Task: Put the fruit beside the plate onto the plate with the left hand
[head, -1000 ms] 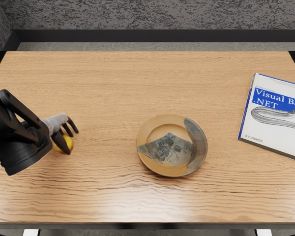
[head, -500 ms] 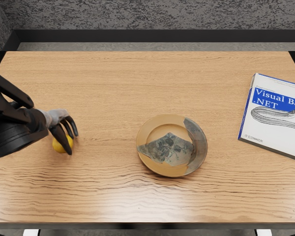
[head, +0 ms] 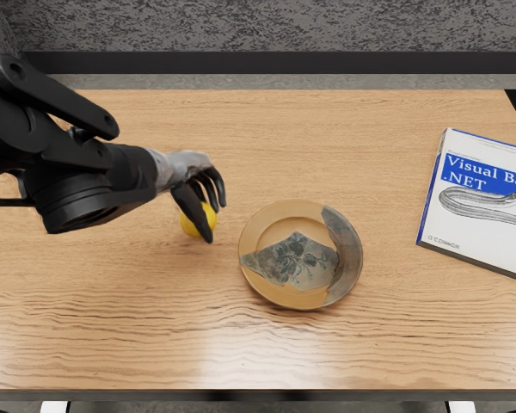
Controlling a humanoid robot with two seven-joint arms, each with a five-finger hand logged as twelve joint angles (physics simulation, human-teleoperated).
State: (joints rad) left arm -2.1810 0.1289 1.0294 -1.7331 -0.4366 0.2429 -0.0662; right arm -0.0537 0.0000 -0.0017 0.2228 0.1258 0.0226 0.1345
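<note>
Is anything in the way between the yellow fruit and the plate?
Nothing visible is. The left robot hand grips the yellow fruit just left of the plate, with only bare table between them. The book lies far off at the right edge.

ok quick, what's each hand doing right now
Left hand: closed on the yellow fruit, just left of the plate.
Right hand: not in view.
</note>
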